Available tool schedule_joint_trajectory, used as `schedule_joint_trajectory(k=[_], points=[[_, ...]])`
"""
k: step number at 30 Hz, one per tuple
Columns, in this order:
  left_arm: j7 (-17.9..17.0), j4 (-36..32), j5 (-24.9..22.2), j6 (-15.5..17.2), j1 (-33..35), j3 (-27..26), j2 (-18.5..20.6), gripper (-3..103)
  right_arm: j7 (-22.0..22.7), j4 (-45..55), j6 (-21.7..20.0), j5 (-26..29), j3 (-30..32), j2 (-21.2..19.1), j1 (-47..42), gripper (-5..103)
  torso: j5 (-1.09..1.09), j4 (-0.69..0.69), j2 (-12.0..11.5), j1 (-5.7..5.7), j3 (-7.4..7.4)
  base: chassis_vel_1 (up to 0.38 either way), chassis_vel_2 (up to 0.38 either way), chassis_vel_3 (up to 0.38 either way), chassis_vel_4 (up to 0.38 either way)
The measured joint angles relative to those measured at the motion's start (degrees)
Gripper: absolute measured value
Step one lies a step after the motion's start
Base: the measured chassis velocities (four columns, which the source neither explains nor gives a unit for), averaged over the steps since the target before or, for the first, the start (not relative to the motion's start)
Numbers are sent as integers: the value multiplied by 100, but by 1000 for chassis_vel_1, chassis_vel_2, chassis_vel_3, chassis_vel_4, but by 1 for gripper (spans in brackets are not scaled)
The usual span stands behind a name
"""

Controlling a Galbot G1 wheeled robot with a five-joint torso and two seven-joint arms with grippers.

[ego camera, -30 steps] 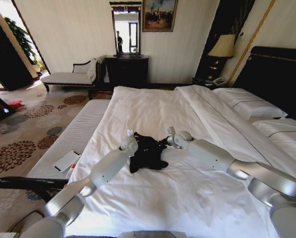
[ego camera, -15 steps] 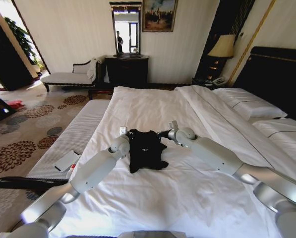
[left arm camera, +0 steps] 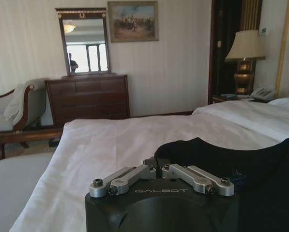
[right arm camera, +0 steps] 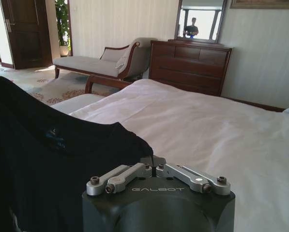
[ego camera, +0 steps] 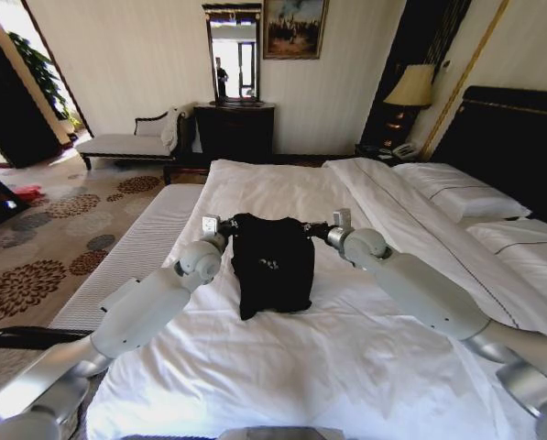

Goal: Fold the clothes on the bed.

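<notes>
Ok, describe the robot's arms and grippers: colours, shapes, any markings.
Both arms are smooth, rounded silver-grey shells with ball-like joints near the wrists. The left gripper and right gripper each have a black housing marked GALBOT in pale letters, with silver metal linkage bars fastened by dark bolts leading to the jaws. A small pale block sits on each wrist. No loose cables show.

Right gripper jaws pinched on black T-shirt edge, white bed toward twelve o'clock.

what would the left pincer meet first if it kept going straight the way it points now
Probably the white bed sheet stretching ahead; the left pincer already grips the black soft-fabric T-shirt. Far beyond stands the dark wooden dresser.
</notes>
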Motion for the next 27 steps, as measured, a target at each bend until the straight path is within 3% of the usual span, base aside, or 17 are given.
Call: schedule_joint_trajectory(k=[12,19,23,27], points=[[325,-917,-299,-46,-497,-151,847,0,-159,707,492,-132,764,-548,-268,0,0,0,0,0,0,0,0,0,0],[573,-1833,-668,-7,-194,-1029,1690,0,-267,1291,734,58,1548,-1108,-514,0,0,1,0,-1,0,0,0,0,0],[633,-2190,-723,6,33,-1337,1933,0,-334,1493,782,69,1806,-1307,-664,0,-2,2,0,0,0,0,0,0,0],[682,-2788,-867,-8,372,-1891,2366,0,-338,2033,807,150,2571,-1660,-1147,0,1,0,0,-1,-1,0,0,0,0]])
